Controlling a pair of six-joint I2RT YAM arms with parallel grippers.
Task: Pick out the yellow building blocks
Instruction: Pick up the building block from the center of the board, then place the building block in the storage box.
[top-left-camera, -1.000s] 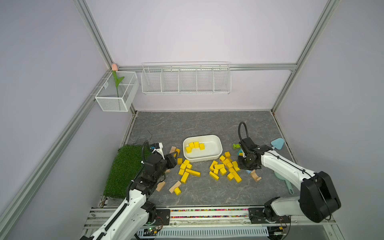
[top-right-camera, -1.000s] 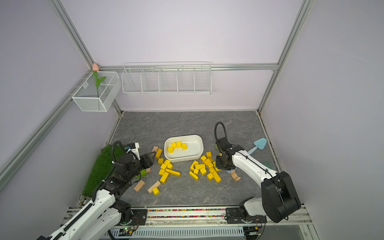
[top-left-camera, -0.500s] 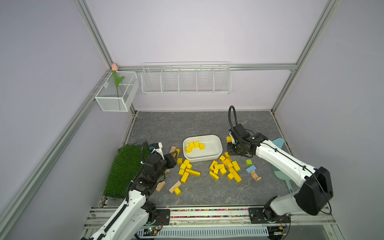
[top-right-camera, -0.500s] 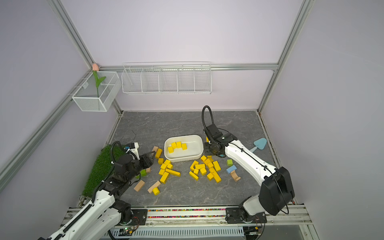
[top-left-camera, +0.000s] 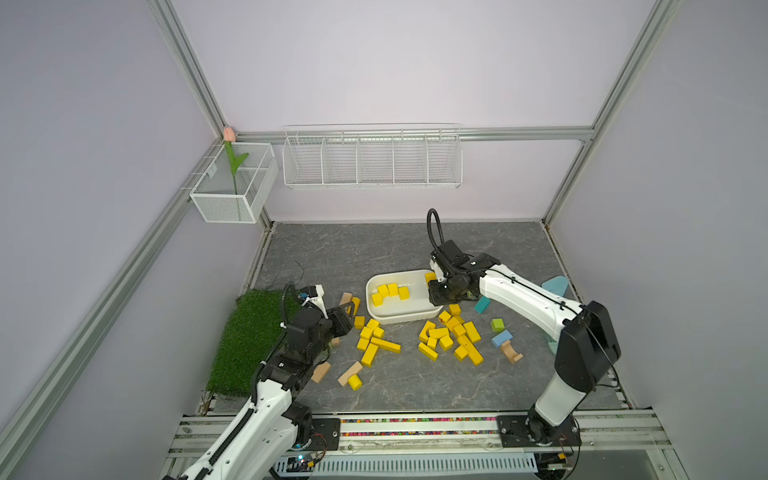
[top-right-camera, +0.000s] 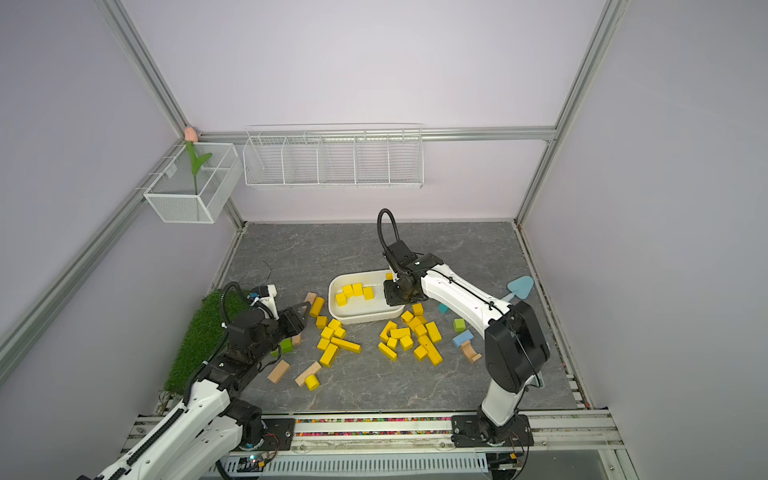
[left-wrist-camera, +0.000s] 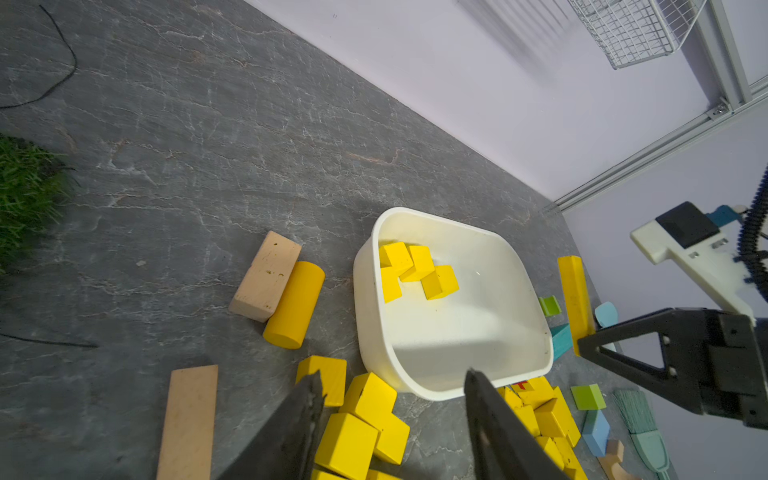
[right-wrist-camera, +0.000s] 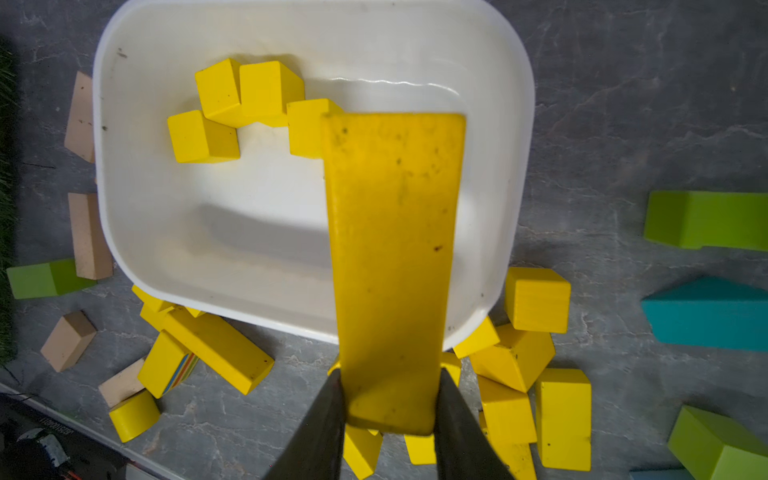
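- Hanging over the end of the white tub (top-left-camera: 399, 321) nearest the right arm in both top views, the right end effector (top-left-camera: 439, 291) is clamped on a long yellow bar (top-left-camera: 430, 276)
- Four yellow cubes (top-left-camera: 390, 291) lie inside the tub, and the other yellow building blocks (top-left-camera: 453, 336) sit in two loose clusters on the grey desk (top-left-camera: 374, 249) just in front of it
- In a top view the left end effector (top-right-camera: 306, 309) stands released and empty just beside a yellow cylinder (top-right-camera: 316, 306)
- From the left wrist, its two dark fingers (left-wrist-camera: 299, 415) are spread apart with nothing between them; the cylinder lies on its side touching a tan block (left-wrist-camera: 266, 276), and the cubes huddle at one end of the tub
- From the right wrist, the fingers (right-wrist-camera: 453, 415) pinch the bar by its narrow sides at its near end, and the bar reaches out over the tub's floor towards the cubes; more yellow blocks crowd the desk against the tub's outer wall, with green blocks (right-wrist-camera: 702, 220) and a teal block (right-wrist-camera: 706, 316) set apart
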